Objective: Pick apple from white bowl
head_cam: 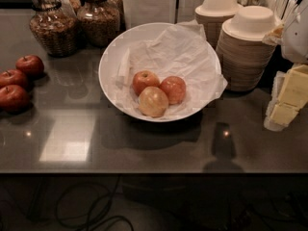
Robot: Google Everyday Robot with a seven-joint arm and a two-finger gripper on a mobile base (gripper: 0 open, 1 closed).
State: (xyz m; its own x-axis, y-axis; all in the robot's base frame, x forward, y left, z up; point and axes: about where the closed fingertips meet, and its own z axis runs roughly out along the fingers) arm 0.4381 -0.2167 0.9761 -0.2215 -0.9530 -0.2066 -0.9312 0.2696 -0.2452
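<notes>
The apple (173, 89) is seen on crumpled paper (183, 52) in the white bowl (109, 61), touched by a second red-orange apple (146, 82) on its left and by a paler apple (153, 101) in front. The bowl is set on the worktop (144, 148), just beside stacked beige bowls (248, 52). The hand (297, 32) is glimpsed at the right edge, well apart from the apple; whether it is apart or together cannot be told.
</notes>
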